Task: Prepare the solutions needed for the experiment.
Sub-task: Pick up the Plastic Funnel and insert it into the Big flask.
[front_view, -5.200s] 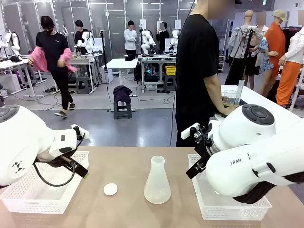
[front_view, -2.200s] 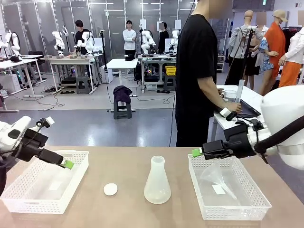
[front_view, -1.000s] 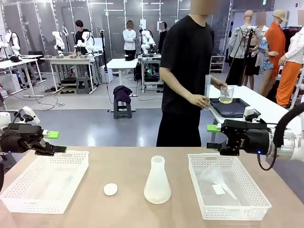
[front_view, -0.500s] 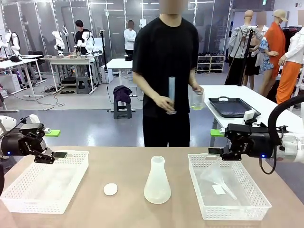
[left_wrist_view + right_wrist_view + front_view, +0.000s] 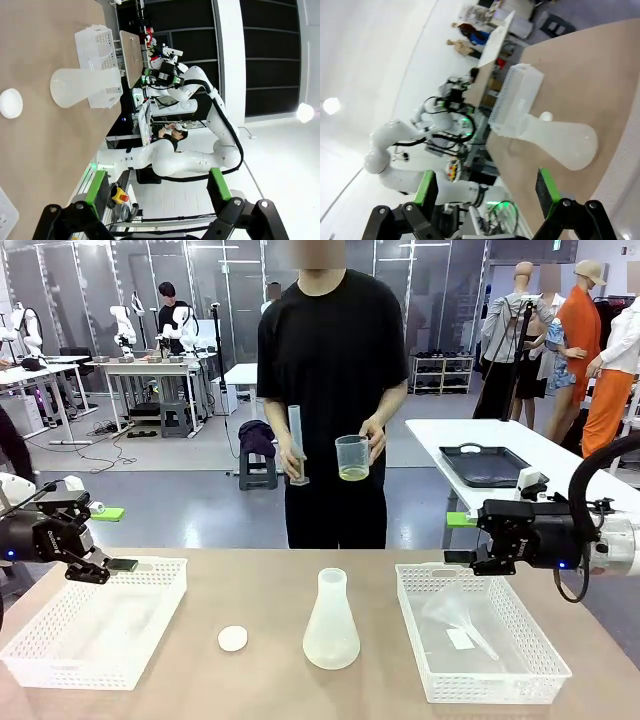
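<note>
- Standing behind the desk's far edge, a person holds a clear beaker in one hand and a tall measuring cylinder in the other hand. Both are upright and off the desk.
- The solutions: a shallow pale yellow-green layer in the beaker's bottom. The beaker is held level, likely so nothing slops before pouring.
- Conical flask upright mid-desk, toward the near edge, mouth open. It looks empty. Judged to be the receiving vessel, set where both arms and the person can reach it.
- Small white cap flat beside the flask, on the left-edge side, not touching it.
- Left basket along the left edge. Right basket along the right edge, with a clear funnel lying inside, probably staged for the pour.
- Left fingers spread wide, holding nothing, well above the left basket's far rim. They are not touching the rim. Left wrist view agrees: green pads well apart, nothing between.
- Right fingers also spread wide and empty, above the right basket's far rim. Right wrist view shows its pads well apart.
- Judgement: both arms sit at the side edges, leaving mid-desk free for the person. Nothing poured yet.
</note>
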Available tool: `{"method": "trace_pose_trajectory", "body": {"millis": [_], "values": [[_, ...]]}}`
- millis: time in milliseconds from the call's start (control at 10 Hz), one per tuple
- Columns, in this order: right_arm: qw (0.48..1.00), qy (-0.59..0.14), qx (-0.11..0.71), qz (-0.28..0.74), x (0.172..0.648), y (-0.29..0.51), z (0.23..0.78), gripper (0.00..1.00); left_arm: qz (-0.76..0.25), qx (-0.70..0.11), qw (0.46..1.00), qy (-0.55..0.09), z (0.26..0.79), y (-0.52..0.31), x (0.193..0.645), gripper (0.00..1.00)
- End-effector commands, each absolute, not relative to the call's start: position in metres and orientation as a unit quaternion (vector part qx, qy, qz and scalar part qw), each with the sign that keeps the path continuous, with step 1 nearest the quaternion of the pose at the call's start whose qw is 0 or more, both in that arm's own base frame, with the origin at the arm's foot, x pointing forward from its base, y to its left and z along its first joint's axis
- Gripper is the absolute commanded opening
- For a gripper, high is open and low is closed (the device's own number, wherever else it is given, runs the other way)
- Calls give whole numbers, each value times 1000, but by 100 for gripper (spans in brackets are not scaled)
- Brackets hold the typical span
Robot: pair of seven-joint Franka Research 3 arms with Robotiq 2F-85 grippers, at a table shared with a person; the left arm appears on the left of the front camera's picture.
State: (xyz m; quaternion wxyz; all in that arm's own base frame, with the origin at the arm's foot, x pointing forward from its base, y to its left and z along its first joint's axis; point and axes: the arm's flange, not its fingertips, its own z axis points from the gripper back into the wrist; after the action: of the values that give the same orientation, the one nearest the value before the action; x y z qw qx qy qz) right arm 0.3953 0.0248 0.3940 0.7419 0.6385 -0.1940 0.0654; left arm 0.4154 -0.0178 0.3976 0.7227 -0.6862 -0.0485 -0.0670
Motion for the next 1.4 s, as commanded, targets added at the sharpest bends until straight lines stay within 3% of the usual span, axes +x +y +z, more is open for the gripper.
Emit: {"method": "trace_pose_trajectory", "body": {"millis": [0, 400, 500, 700, 1000, 1300], "values": [[724, -184, 661, 72, 393, 26, 396, 100, -61, -687, 723, -45, 397, -16, 415, 100], [734, -187, 649, 73, 393, 28, 396, 100, -61, -687, 723, -45, 397, -16, 415, 100], [772, -209, 591, 106, 413, 11, 407, 100, -61, -687, 723, -45, 397, -16, 415, 100], [802, -191, 527, 208, 448, -8, 436, 100, -61, -687, 723, -45, 397, -16, 415, 100], [840, -95, 393, 362, 486, -9, 464, 100, -61, -687, 723, -45, 397, -16, 415, 100], [855, -15, 198, 480, 511, 2, 466, 100, -61, -687, 723, -45, 397, -16, 415, 100]]}}
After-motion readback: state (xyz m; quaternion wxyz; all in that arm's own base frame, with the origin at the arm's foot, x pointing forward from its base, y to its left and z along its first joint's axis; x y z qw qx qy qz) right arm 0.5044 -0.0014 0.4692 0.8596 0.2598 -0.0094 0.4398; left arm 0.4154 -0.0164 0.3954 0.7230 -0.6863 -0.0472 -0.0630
